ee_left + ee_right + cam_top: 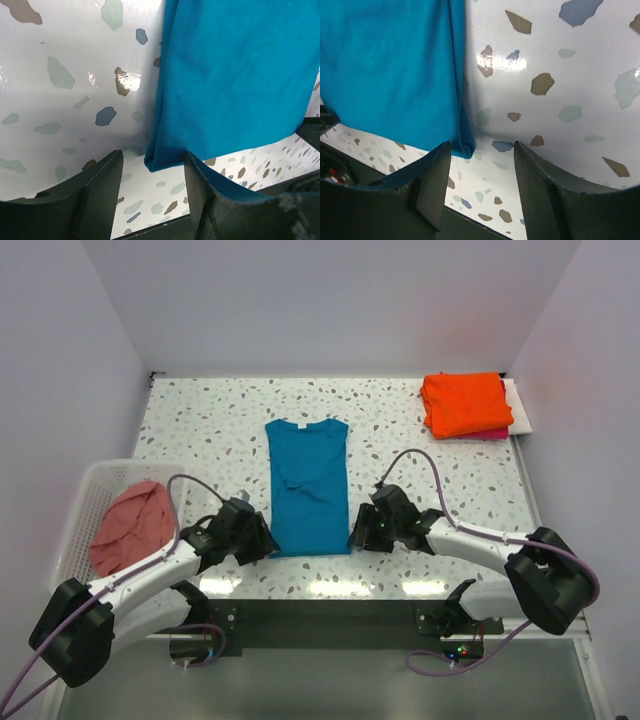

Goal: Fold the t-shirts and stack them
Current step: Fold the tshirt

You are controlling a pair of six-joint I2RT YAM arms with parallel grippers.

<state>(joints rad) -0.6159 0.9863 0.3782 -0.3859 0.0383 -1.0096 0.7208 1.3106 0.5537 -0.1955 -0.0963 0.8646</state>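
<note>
Bright, even light falls from above. The glossy desk [200, 430] throws white glare just beside the teal-blue shirt [308, 485] in both wrist views, and by its hem in the top view. The wrist views bow the desk around the shirt. The left hand [152, 155] and right hand [481, 150] look dark and slightly soft.

I see only a sliver of magenta shirt [493, 434] under the orange shirt [465, 404]. Wrist views crop the teal shirt [235, 75].

Bare bench [200, 430] strips either side of teal t-shirt [308, 488] passable. White basket [84, 490] blocks left edge, orange t-shirt [465, 403] stack far-right corner; walls [60, 340] close three sides.
</note>
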